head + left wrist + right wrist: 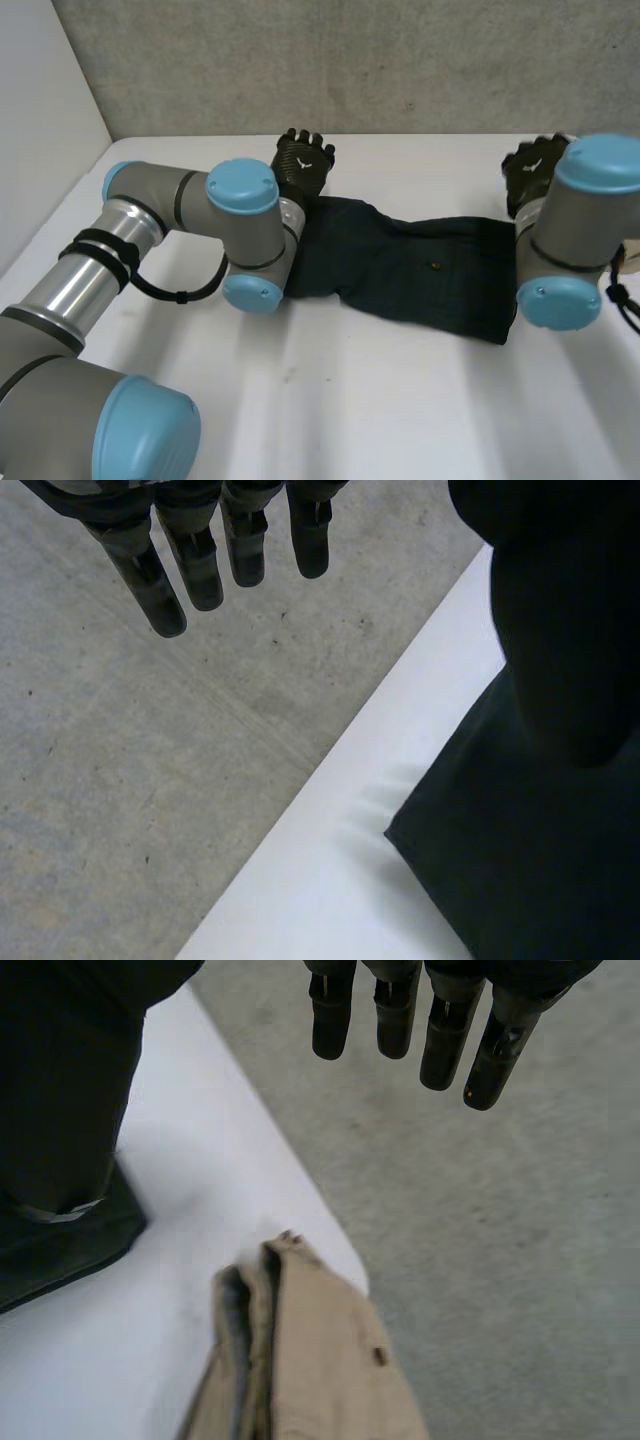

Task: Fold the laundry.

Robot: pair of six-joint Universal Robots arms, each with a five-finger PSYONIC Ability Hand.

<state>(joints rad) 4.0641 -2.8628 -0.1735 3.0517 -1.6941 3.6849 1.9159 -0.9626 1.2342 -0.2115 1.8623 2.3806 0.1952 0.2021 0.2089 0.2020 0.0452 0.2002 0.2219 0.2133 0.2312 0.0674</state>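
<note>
**Left arm** (150, 215): grey joints with light-blue caps, bending in over the left side of the white desk (330, 400).

**Left hand** (305, 160): black, sitting at the far left end of the dark cloth (420, 265). Its fingers (200, 565) are reaching out straight and a little apart toward the grey speckled wall (350, 60), clasping nothing. Whether the hand is touching the cloth cannot be told.

**Dark cloth**: a long, matte, green-black garment, lying flat across the middle of the desk and running between the two hands. In the left wrist view one squared corner is lying on the white surface beside the hand.

**Right hand** (528, 170): black, sitting at the far right end of the cloth. Its fingers (395, 1015) are pointing straight, spread and gripping nothing.

**Beige garment** (310, 1360): soft tan fabric, folded on itself, lying at the desk's edge. It is sitting near the dark cloth's right end, but apart from it.
</note>
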